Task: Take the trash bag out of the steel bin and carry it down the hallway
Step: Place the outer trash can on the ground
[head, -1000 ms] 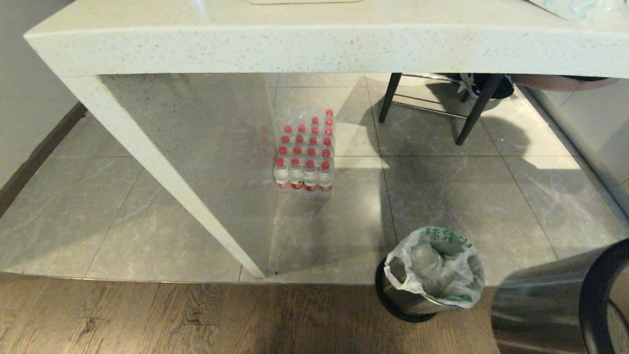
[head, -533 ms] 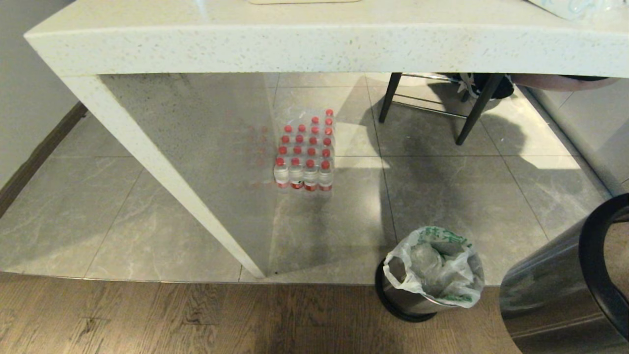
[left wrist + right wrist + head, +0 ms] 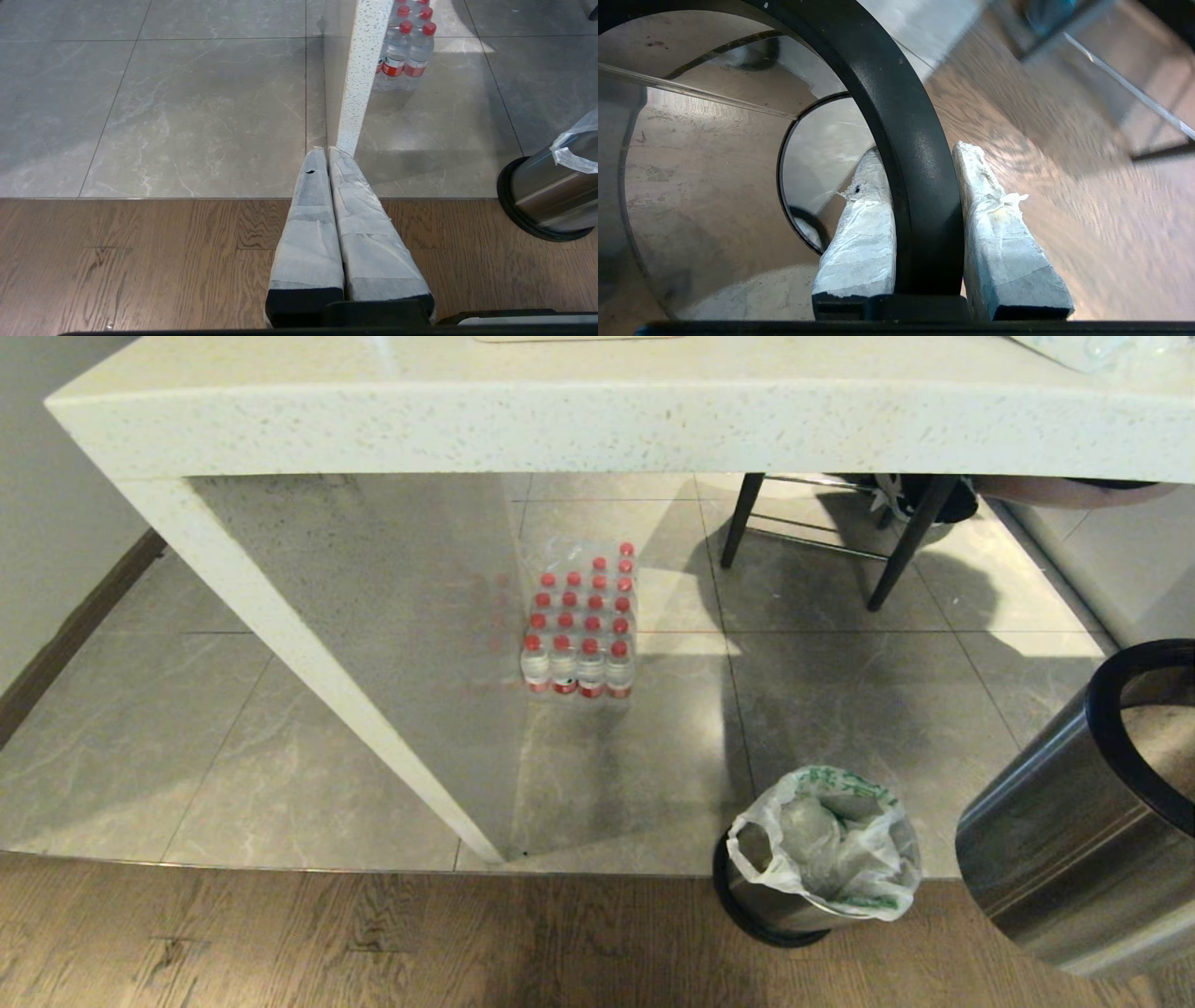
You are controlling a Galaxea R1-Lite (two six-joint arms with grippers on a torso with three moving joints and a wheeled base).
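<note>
The steel bin point(image 3: 775, 905) stands on the floor at the seam between tile and wood, its black base showing. The trash bag point(image 3: 826, 845), white crinkled plastic with green print, lines it and spills over the rim. The left wrist view catches that steel bin point(image 3: 546, 196) and a bit of the trash bag point(image 3: 577, 149) at its edge. A second, empty steel bin point(image 3: 1055, 859) hangs tilted in the air to the right. My right gripper point(image 3: 920, 150) is shut on its black rim point(image 3: 901, 116), one finger inside, one outside. My left gripper point(image 3: 327, 151) is shut and empty over the wood floor.
A white speckled stone table point(image 3: 560, 420) spans the top, its slanted leg point(image 3: 317, 672) reaching the floor left of the bin. A pack of red-capped water bottles point(image 3: 579, 635) sits under it. Black chair legs point(image 3: 896, 551) stand behind on the right.
The empty bin in my right gripper has risen along the right edge of the head view and tilted more upright. The bin with the bag and my left gripper have not moved.
</note>
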